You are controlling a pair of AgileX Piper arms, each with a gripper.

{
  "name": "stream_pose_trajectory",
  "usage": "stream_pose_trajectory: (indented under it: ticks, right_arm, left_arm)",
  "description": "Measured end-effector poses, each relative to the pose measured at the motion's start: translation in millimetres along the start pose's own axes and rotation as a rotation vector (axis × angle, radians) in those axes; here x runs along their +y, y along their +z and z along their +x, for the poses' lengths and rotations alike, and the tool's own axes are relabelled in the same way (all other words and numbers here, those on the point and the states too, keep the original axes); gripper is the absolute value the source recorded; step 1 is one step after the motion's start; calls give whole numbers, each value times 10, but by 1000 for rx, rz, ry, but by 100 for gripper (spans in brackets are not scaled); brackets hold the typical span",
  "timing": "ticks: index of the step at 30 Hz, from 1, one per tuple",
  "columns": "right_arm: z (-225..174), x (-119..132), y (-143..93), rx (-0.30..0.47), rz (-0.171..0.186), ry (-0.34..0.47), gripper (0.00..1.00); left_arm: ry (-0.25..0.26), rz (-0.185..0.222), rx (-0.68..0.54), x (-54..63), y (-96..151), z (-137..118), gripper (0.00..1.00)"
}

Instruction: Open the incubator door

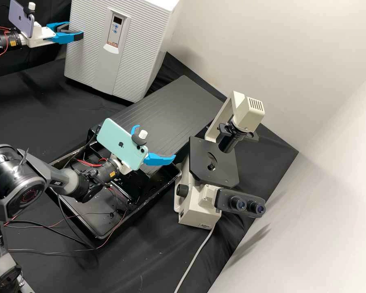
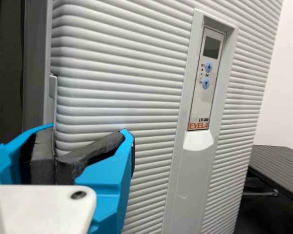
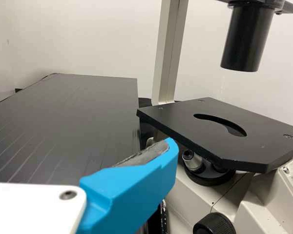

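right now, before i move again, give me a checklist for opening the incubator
1. Left gripper at the door's side edge: ok, it is beside that edge
2. Left gripper has a firm hold on the door: cannot tell
3. Incubator door open: not ok, it looks shut
4. Right gripper empty: ok, its fingers are apart with nothing between them
5. Right arm away from the incubator: ok, its gripper is out by the microscope
6. Door's full swing path free: cannot tell
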Motion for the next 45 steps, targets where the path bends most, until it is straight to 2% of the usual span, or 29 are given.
stream_pose_trajectory:
  ticks: [7, 12, 21, 24, 27, 31, 38, 41, 43, 45]
  right_arm:
    - [0, 0, 0, 0, 0, 0, 100]
    - [0, 0, 0, 0, 0, 0, 100]
    - [0, 0, 0, 0, 0, 0, 100]
    - [0, 0, 0, 0, 0, 0, 100]
    - [0, 0, 0, 0, 0, 0, 100]
    - [0, 0, 0, 0, 0, 0, 100]
    - [0, 0, 0, 0, 0, 0, 100]
    - [0, 0, 0, 0, 0, 0, 100]
    - [0, 0, 0, 0, 0, 0, 100]
    - [0, 0, 0, 0, 0, 0, 100]
  left_arm:
    - [-27, 0, -34, 3, 175, -286, 0]
    - [-56, 26, -91, -5, 337, -529, 0]
    - [-95, 45, -243, -102, 724, -908, 0]
    - [-75, 45, -333, -81, 886, -1014, 0]
    - [-71, 16, -386, -78, 991, -1114, 0]
    - [-70, 1, -395, -80, 1018, -1162, 0]
    - [-57, -27, -362, -91, 994, -1174, 0]
    - [-30, -52, -322, -75, 959, -1173, 0]
    - [5, -55, -282, -44, 923, -1161, 0]
    - [44, -16, -228, -20, 889, -1146, 0]
